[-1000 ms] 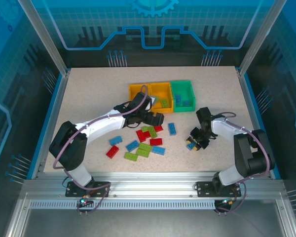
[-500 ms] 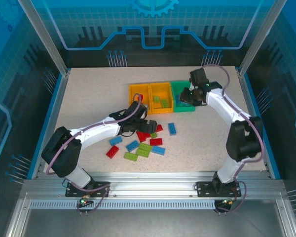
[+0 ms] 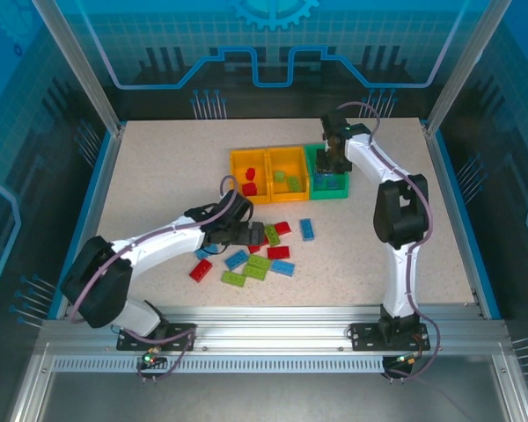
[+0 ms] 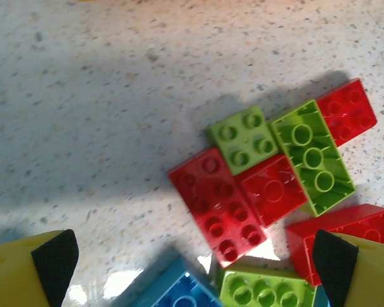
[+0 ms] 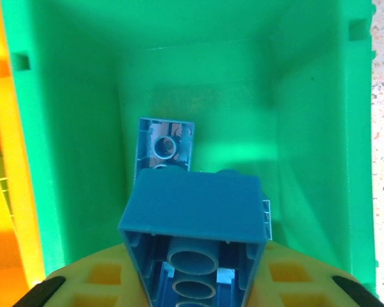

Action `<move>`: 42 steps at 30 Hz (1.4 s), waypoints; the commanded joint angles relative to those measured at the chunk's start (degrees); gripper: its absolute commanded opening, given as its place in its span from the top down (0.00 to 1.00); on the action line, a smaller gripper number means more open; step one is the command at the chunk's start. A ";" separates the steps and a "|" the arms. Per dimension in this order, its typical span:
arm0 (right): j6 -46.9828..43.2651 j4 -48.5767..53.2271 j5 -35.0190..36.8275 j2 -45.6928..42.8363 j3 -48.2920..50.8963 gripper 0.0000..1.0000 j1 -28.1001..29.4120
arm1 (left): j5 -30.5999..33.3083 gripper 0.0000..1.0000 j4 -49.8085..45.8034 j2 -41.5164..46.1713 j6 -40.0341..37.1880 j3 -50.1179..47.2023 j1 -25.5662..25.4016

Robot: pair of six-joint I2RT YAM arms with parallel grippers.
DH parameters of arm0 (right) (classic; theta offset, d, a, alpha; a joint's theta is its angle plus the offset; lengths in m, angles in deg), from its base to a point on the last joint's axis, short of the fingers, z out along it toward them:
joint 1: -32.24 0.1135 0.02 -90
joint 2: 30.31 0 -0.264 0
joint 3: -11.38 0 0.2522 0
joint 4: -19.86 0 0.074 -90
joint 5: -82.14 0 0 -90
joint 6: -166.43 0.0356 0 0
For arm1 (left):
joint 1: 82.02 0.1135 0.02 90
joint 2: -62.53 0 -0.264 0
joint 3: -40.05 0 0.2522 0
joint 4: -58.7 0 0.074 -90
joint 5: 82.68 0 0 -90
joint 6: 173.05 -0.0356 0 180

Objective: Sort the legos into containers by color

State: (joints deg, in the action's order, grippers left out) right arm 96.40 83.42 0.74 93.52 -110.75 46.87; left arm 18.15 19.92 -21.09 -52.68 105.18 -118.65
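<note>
Top camera: the left gripper [image 3: 251, 234] sits low over the loose legos [image 3: 257, 266] in the middle of the table [image 3: 158, 167]; how wide it gapes cannot be told from up here; the right gripper [image 3: 328, 163] hangs over the green bin [image 3: 327, 195], which ends the row of containers beside two orange-yellow bins [image 3: 246, 155]; red pieces lie in the left bin, lime ones in the middle, blue ones in the green.

Left wrist camera: the fingertips [image 4: 54, 259] stand wide apart and grip nothing; between them on the table lie a red brick [image 4: 217, 204], a lime brick [image 4: 256, 295] and the corner of a blue one [image 4: 179, 291].

Right wrist camera: the pads [image 5: 48, 284] are closed on the blue brick [image 5: 195, 211] between them; it touches both pads and is above the green bin's floor; a second blue brick [image 5: 165, 144] lies on that floor.
</note>
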 commanded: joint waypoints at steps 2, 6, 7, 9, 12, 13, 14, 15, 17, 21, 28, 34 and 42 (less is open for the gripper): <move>-1.99 3.02 1.22 1.97 -2.71 0.64 0.62 | 4.23 0.01 -5.09 5.75 2.11 -3.12 1.39; -2.38 3.29 0.41 2.38 -3.24 0.48 0.66 | 4.48 0.01 -6.39 9.81 -0.02 -6.62 3.16; -2.39 3.29 0.29 2.30 -3.33 0.46 0.66 | 4.46 0.01 -6.64 10.68 -0.72 -7.29 3.49; -2.48 3.29 0.26 1.88 -3.34 0.41 0.77 | 4.54 0.01 -7.35 12.38 -2.25 -8.40 4.13; -2.30 3.15 -0.02 1.08 -3.42 0.31 0.75 | 4.69 0.01 -8.16 14.05 -4.00 -9.75 5.70; -2.09 3.12 -0.29 0.75 -3.38 0.30 0.76 | 4.62 0.01 -8.27 14.29 -4.43 -10.10 6.32; -1.83 2.98 -0.70 0.27 -3.18 0.30 0.79 | 4.27 0.01 -8.47 14.44 -4.41 -10.46 7.13; -1.39 2.79 -1.35 -0.34 -2.87 0.29 0.75 | 2.73 0.01 -8.32 14.44 -4.62 -10.71 8.12; -0.84 2.16 -2.67 -1.86 -1.88 0.28 0.75 | 1.07 0.01 -7.88 14.19 -5.16 -10.76 8.83; 0.05 0.68 -3.26 -5.95 1.22 0.24 0.75 | 0.25 0.01 -8.96 12.37 -6.31 -9.33 8.93; 0.81 -0.53 -2.89 -11.35 5.68 0.21 -1.25 | 0.20 0.01 -13.27 8.37 -9.22 -6.29 8.88; 2.35 -1.81 -5.41 -13.04 9.25 0.21 -3.76 | -0.46 0.02 -14.82 9.26 -13.12 -6.19 8.94; 2.36 -1.73 -5.59 -13.97 9.84 0.20 -4.34 | -0.42 0.10 -16.28 4.70 -15.25 -2.74 8.90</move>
State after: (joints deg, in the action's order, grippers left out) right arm 98.06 81.68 -3.90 81.63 -101.18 42.89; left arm 18.02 6.20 -14.44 -66.01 99.72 -110.03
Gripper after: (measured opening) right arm 0.792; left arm 0.909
